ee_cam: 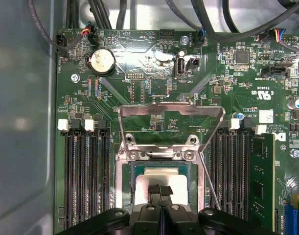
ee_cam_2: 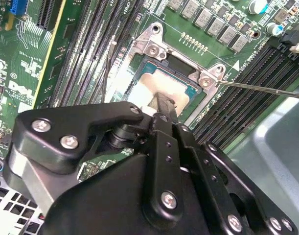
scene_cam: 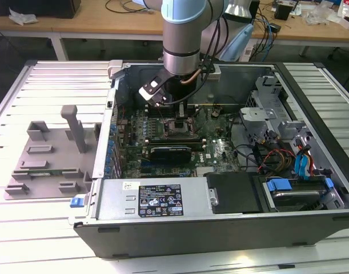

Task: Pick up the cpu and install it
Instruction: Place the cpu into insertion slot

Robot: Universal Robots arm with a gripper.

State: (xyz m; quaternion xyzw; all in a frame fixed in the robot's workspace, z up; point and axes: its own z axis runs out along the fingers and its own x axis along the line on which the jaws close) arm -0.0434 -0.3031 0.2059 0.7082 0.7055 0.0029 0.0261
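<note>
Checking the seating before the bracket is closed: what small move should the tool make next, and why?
Probably lift the tool straight up, just clear of the cpu. In both wrist views the cpu looks flat inside the socket frame, the tool's shut tips appear to rest on its top, and the load plate stands raised, so a sideways drag could shift it.

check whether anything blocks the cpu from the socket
Nothing visible does: the metal bracket stands swung open off the socket, and the cpu already lies in it, under the shut gripper.
</note>
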